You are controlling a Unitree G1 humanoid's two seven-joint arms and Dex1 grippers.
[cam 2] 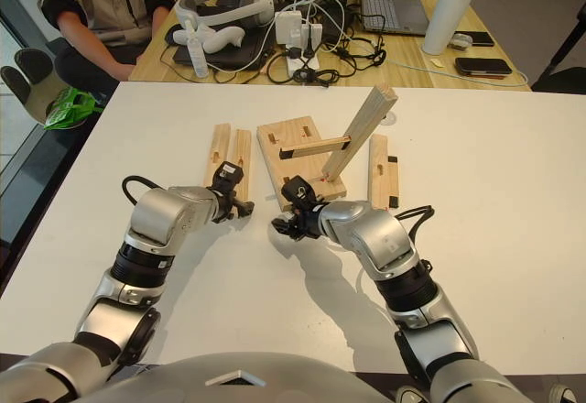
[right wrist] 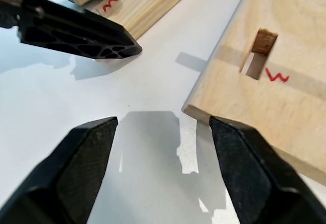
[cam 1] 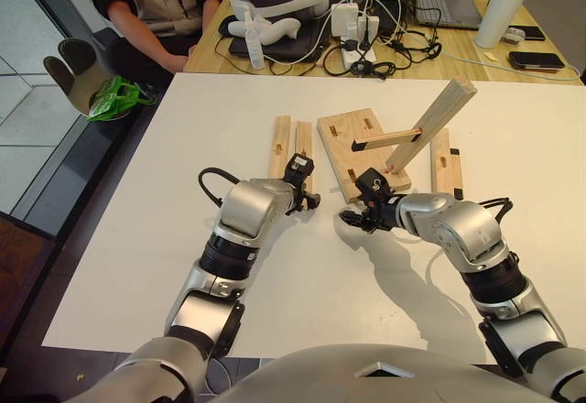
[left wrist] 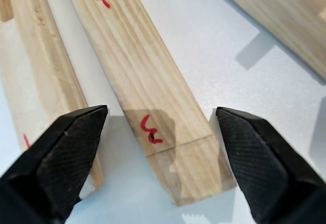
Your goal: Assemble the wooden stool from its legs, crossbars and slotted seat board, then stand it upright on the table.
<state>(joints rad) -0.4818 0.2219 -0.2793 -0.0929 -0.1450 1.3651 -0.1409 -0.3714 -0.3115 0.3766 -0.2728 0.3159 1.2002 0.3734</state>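
The slotted seat board [cam 1: 346, 151] lies flat at mid-table. One leg [cam 1: 435, 121] stands tilted in the near right slot, with a crossbar [cam 1: 389, 136] sticking out of it over the board. Two loose legs [cam 1: 279, 147] [cam 1: 303, 149] lie side by side left of the board, and another leg [cam 1: 446, 167] lies to its right. My left gripper [left wrist: 160, 152] is open, its fingers [left wrist: 56, 158] straddling the near end of a leg [left wrist: 142, 81] marked in red. My right gripper [right wrist: 163, 168] is open over bare table beside the board's near corner [right wrist: 270, 91], close to a slot [right wrist: 259, 51].
Behind the white table [cam 1: 137, 238] stands a wooden desk with a headset [cam 1: 279, 0], cables [cam 1: 366, 50], a laptop [cam 1: 444, 0], a white flask [cam 1: 502, 9] and a phone [cam 1: 536, 59]. A person sits at the back left. The near table is bare.
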